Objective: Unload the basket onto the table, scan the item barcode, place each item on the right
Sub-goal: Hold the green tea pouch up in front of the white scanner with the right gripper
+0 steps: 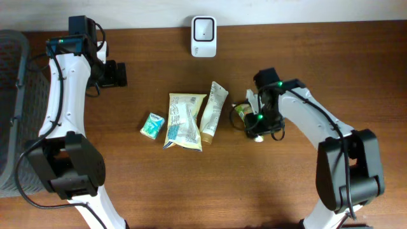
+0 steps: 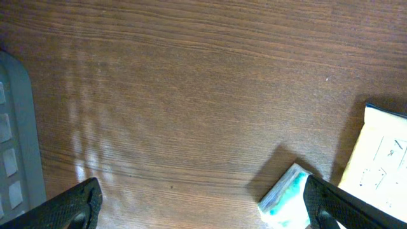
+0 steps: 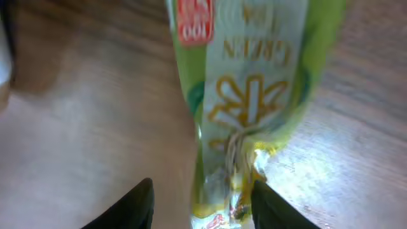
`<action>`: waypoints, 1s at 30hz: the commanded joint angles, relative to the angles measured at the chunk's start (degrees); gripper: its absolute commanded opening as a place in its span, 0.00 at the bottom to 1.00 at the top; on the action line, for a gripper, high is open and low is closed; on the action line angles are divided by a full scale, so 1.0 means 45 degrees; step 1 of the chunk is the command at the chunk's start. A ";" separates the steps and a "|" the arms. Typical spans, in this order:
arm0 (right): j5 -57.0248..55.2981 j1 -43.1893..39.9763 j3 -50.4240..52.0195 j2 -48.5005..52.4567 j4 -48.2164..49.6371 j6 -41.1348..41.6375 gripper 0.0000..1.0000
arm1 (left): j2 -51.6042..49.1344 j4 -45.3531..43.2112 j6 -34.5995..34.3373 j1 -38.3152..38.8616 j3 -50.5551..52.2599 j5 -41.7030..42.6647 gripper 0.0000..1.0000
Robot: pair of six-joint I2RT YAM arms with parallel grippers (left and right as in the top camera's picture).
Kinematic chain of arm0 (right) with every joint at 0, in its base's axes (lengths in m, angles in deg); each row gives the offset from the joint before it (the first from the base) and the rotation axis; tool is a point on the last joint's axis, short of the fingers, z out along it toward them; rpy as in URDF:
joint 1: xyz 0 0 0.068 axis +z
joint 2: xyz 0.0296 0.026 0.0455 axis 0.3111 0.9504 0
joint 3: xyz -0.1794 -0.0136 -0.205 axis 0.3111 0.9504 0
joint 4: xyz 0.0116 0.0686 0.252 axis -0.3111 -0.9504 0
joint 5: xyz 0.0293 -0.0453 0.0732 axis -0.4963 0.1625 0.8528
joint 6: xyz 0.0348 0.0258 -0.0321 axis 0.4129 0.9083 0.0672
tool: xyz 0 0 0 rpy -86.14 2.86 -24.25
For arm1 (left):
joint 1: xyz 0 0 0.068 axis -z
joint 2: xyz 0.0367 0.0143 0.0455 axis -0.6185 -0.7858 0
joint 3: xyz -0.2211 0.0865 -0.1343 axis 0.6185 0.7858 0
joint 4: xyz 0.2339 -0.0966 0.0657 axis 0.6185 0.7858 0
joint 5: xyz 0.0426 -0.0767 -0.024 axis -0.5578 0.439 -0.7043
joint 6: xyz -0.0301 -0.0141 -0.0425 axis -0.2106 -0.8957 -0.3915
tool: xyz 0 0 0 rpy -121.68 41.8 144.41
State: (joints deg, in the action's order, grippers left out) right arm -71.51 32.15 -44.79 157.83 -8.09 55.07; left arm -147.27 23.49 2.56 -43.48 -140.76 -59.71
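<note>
A green tea packet (image 3: 254,83) fills the right wrist view, its crimped end lying between the fingers of my right gripper (image 3: 202,197). The jaws stand apart, with a gap on the left side of the packet. In the overhead view the right gripper (image 1: 254,119) is low over the green packet (image 1: 241,109), right of centre. A white barcode scanner (image 1: 203,28) stands at the table's far edge. My left gripper (image 1: 117,73) hovers wide open at the far left, holding nothing. In its wrist view the left gripper (image 2: 200,207) has bare wood between its fingers.
A small teal packet (image 1: 152,124), a yellow-white pouch (image 1: 184,121) and a cream tube (image 1: 214,109) lie side by side mid-table. The teal packet (image 2: 286,197) and the pouch (image 2: 381,159) show beside the left gripper's right finger. A grey basket (image 1: 9,108) stands at the left edge.
</note>
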 commanded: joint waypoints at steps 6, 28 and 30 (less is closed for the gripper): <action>-0.0515 -0.0063 0.0724 -0.0136 0.1001 0.2103 0.04 | 0.0097 0.0019 -0.0073 -0.0010 0.0034 0.0131 0.99; -0.2725 0.0962 -0.2628 -0.4182 0.2851 0.2438 0.04 | 0.0097 0.0019 -0.0073 -0.0010 0.0034 0.0131 0.99; -0.6509 0.2103 -0.5202 -0.1681 0.2963 0.0481 0.04 | 0.0097 0.0019 -0.0073 -0.0010 0.0034 0.0136 0.99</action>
State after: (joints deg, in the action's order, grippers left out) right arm -79.84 38.16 -58.98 142.79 3.99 63.85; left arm -147.27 23.73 2.56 -43.48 -140.76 -59.71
